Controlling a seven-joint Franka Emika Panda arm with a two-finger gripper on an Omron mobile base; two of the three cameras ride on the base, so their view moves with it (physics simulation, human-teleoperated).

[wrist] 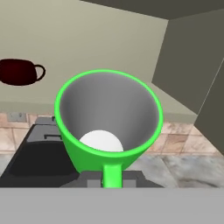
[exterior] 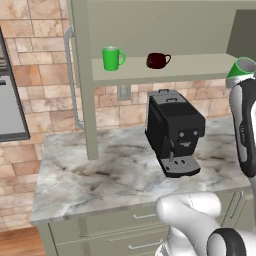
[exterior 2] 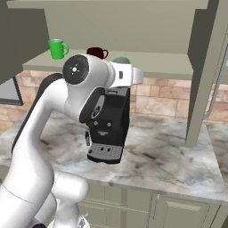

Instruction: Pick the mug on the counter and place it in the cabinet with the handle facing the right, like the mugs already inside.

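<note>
My gripper (wrist: 112, 180) is shut on the green mug (wrist: 109, 118), gripping it by the handle (wrist: 112, 174). The mug's open mouth faces the hand camera. It hangs in the air above the counter (exterior: 100, 175) at shelf height, in front of the open cabinet (exterior: 200, 67). In the left base view the mug (exterior: 243, 67) sits at the right edge, on top of my forearm. From the right base camera only a bit of the mug's rim (exterior 2: 122, 59) shows behind my wrist.
A lime-green mug (exterior: 112, 58) and a dark red mug (exterior: 158, 60) stand on the cabinet shelf, handles to the right. A black coffee machine (exterior: 174, 132) stands on the counter below the held mug. An open cabinet door with a silver bar handle (exterior: 71, 75) hangs left.
</note>
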